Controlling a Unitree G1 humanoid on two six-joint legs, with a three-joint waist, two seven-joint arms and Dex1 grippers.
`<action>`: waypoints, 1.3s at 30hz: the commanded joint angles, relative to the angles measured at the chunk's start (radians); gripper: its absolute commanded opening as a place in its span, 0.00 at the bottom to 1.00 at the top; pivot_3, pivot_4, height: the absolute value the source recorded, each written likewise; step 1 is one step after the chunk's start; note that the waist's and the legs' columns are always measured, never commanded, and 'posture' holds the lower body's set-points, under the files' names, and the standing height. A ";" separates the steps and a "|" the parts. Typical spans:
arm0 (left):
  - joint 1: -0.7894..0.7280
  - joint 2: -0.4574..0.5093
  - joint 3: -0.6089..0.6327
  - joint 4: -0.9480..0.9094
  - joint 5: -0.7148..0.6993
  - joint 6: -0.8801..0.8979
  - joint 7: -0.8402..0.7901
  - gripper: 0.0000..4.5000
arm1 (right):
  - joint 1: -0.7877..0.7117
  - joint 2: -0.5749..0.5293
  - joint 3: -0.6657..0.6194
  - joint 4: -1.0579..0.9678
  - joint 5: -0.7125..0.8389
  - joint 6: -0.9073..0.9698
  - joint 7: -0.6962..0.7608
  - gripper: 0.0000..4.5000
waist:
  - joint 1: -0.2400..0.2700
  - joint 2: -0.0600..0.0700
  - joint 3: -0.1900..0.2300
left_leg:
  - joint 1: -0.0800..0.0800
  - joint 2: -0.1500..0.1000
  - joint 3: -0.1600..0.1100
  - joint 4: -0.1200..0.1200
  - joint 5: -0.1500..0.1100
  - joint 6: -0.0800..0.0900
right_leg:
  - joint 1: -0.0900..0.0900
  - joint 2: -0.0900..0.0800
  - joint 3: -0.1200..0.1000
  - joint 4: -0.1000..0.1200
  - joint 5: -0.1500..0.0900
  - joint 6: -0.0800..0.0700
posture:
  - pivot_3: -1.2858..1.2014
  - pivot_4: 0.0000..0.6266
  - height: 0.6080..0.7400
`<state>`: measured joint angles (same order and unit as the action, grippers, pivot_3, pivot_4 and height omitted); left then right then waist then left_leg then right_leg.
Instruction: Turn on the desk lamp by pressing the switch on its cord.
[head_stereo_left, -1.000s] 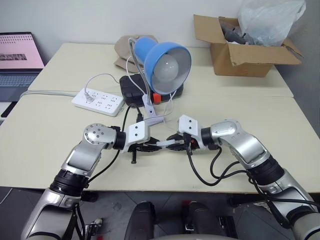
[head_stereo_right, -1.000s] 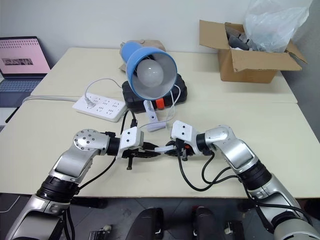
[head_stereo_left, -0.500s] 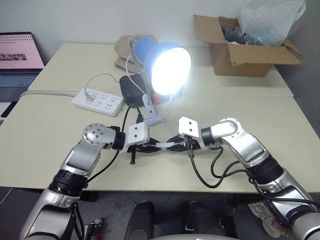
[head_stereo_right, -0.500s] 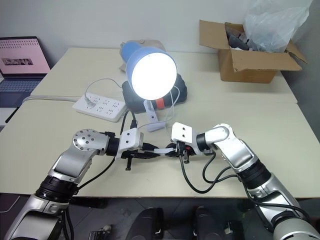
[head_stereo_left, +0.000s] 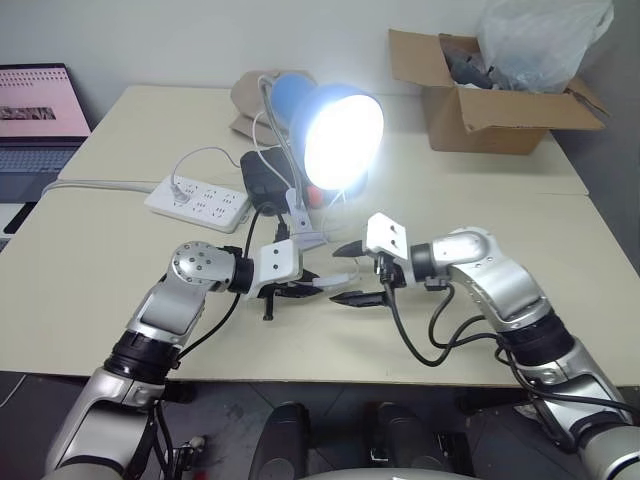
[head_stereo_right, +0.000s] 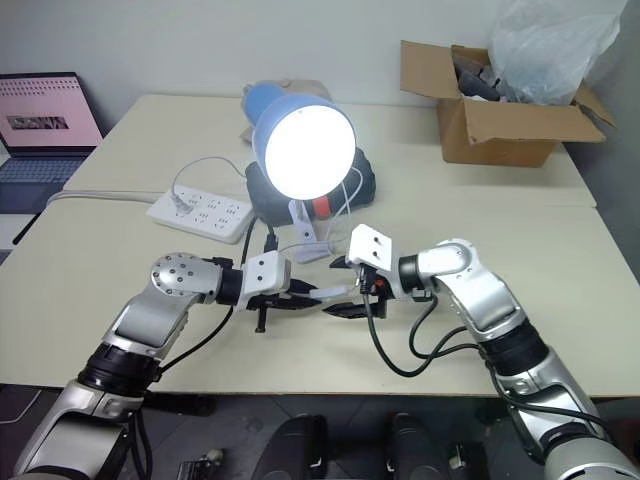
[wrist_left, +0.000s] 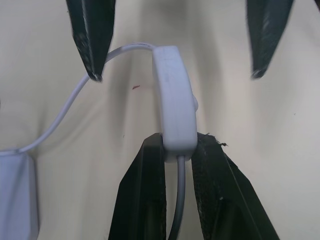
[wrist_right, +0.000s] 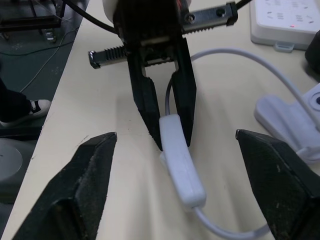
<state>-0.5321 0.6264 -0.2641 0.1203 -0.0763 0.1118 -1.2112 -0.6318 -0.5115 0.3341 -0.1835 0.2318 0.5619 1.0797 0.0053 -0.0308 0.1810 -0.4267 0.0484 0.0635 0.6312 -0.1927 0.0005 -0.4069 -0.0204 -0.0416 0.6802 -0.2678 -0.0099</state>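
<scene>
So closest to you, your left tool (head_stereo_left: 312, 286) is clamped on one end of the small white oblong inline switch (wrist_left: 173, 102), and in the left wrist view you can see both black fingers (wrist_left: 145, 195) pinching its end with the thin white cord (wrist_left: 176, 200) running down between them. The switch sits lifted just above the cream-coloured bench (head_stereo_left: 90, 270), pretty much in the middle between your two arms. Your right tool (head_stereo_left: 350, 272) is facing it from the other side with its black fingers spread wide apart, one above and one below, not touching the switch. From the right wrist view the switch (wrist_right: 181, 167) sticks out toward that tool with the wire looping off its free end. Just behind the tools the lamp's white clip base (head_stereo_left: 303, 232) rests on the bench, and the silver gooseneck climbs from it up to the blue dome-shaded desk lamp (head_stereo_left: 330, 128), whose big round bulb is glowing bright, so the light is on. Right behind the clip there's a black case with an orange latch (head_stereo_right: 318, 207), and to the left of that a wide white power strip (head_stereo_left: 198, 201) with a plug in it. Further back on the right is an open cardboard box (head_stereo_left: 487, 95) with a clear plastic bag stuffed in it, and far left an open laptop (head_stereo_left: 38, 112).
</scene>
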 joint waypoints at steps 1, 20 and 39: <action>-0.067 -0.038 -0.022 0.100 0.050 -0.087 0.035 0.09 | 0.075 -0.098 -0.089 -0.154 0.027 0.042 -0.016 1.00 | 0.003 0.000 0.000 | 0.000 0.000 0.000 0.000 0.000 0.000 | 0.000 0.000 0.000 0.000 0.000 0.000 | 0.52 0.24 1.00; -0.155 -0.139 -0.007 0.351 0.075 -0.256 0.075 0.54 | 0.327 -0.271 -0.273 -0.434 0.120 0.200 -0.163 1.00 | -0.006 0.000 0.000 | 0.000 0.000 0.000 0.000 0.000 0.000 | 0.000 0.000 0.001 0.000 0.000 0.000 | 0.52 0.24 1.00; 0.285 0.263 0.417 -0.322 -0.236 0.192 0.051 0.97 | 0.361 -0.354 -0.393 -0.236 0.132 -0.097 -0.045 1.00 | -0.008 0.000 0.000 | 0.001 0.001 -0.001 -0.001 0.000 0.000 | 0.000 0.000 0.000 -0.001 -0.001 0.000 | 0.52 0.24 1.00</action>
<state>-0.2871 0.8695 0.0777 -0.1200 -0.2517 0.2506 -1.1750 -0.2844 -0.8553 -0.0053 -0.4229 0.3431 0.5452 1.0037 -0.0022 -0.0307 0.1810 -0.4258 0.0491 0.0629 0.6302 -0.1928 0.0003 -0.4063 -0.0213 -0.0423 0.6795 -0.2684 -0.0104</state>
